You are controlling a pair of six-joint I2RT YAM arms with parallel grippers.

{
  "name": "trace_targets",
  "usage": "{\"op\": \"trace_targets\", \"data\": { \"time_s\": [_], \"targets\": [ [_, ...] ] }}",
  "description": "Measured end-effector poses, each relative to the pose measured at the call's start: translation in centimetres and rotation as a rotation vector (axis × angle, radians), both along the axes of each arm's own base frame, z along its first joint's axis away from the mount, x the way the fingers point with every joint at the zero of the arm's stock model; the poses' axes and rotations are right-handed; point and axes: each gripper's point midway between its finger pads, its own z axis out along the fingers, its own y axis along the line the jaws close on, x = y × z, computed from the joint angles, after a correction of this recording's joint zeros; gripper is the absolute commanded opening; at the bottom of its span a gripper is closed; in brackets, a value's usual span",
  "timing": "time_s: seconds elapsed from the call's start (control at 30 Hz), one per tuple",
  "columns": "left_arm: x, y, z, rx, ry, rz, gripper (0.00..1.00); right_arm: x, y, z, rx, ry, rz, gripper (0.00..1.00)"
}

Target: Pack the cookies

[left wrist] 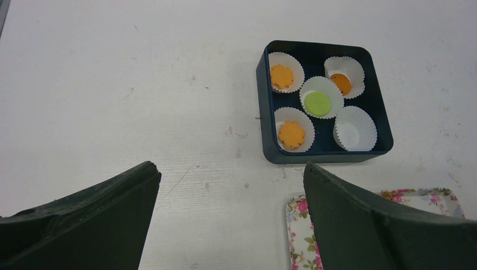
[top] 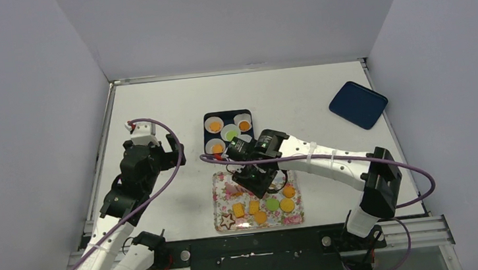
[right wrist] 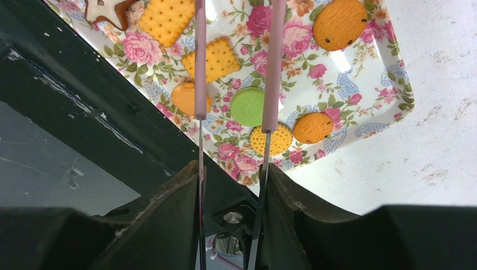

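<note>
A white table (top: 155, 116), scuffed and flecked with small grey marks, fills the floor of a booth closed in by plain pale grey walls (top: 21, 96) at the left, back and right, with a metal rail (top: 424, 226) along its near edge. A flat dark blue lid (top: 358, 104) lies alone at the upper right of the overhead view. Near the centre stands a dark square box (left wrist: 261, 101) holding five white paper cups (left wrist: 355, 128). Four of these contain cookies (left wrist: 318, 103): two orange flowers, a green round and an orange round. The fifth is bare. Just below the box a flowered tray (right wrist: 360, 84) carries the loose ones: orange rounds and squares, one green round and an iced star. The left pincer (left wrist: 230, 169) hangs spread wide over bare table left of the box, gripping nothing. The right pincer (right wrist: 232, 169) pinches pink-tipped tweezers (right wrist: 273, 67), their tips apart above the tray.
</note>
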Motion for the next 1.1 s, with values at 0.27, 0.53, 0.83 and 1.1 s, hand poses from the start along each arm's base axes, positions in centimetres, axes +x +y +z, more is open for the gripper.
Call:
{"op": "trace_targets", "data": {
  "time_s": [0.27,0.53,0.83,1.1],
  "targets": [
    [0.0,0.0,0.0,0.0,0.0,0.0,0.97,-0.7,-0.4,-0.8,-0.06,0.013,0.015,0.4],
    [0.0,0.0,0.0,0.0,-0.001,0.0,0.97,-0.9,-0.7,-2.0,-0.113,0.039,0.017,0.36],
    [-0.1,0.1,0.3,-0.004,-0.011,0.001,0.97,-0.6,-0.5,-1.6,-0.134,0.03,0.01,0.16],
    [-0.1,0.1,0.4,-0.005,-0.014,0.0,0.97,0.1,0.0,-0.3,-0.117,-0.003,-0.01,0.03]
  ]
}}
